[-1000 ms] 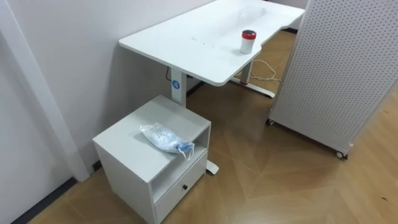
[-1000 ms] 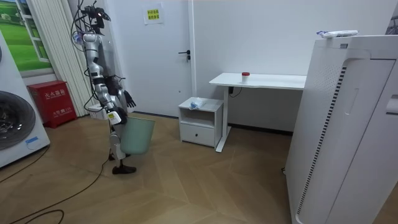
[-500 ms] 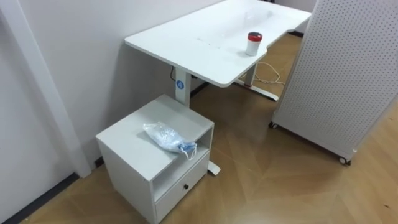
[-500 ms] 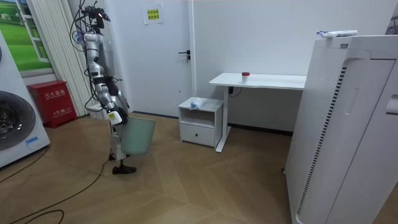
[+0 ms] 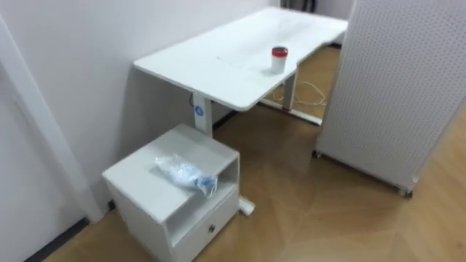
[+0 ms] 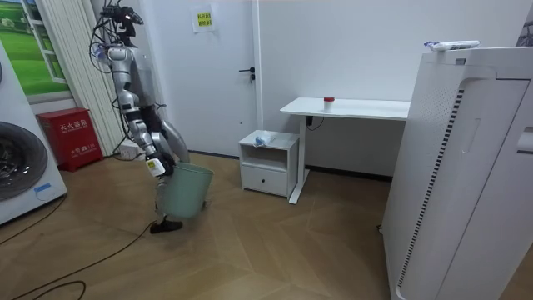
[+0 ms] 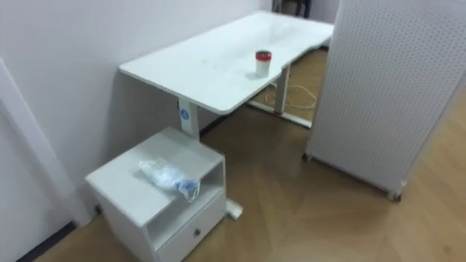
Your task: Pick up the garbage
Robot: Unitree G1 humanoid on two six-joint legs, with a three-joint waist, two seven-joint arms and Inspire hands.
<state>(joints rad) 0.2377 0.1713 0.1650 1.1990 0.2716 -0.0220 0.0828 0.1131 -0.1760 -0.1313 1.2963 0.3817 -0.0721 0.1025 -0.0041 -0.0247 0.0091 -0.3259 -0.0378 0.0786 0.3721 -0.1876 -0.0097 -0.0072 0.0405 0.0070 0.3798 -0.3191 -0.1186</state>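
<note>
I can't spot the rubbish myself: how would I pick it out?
Find the long white desk against the wall; a low white cabinet stands beside its near end. On the cabinet's top lies a crumpled clear bag with a blue tint, soft and flat, unlike the upright red-lidded cup on the desk.

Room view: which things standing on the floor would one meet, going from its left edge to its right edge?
washing machine → red box → robot → white cabinet → white desk → tall white unit
</note>
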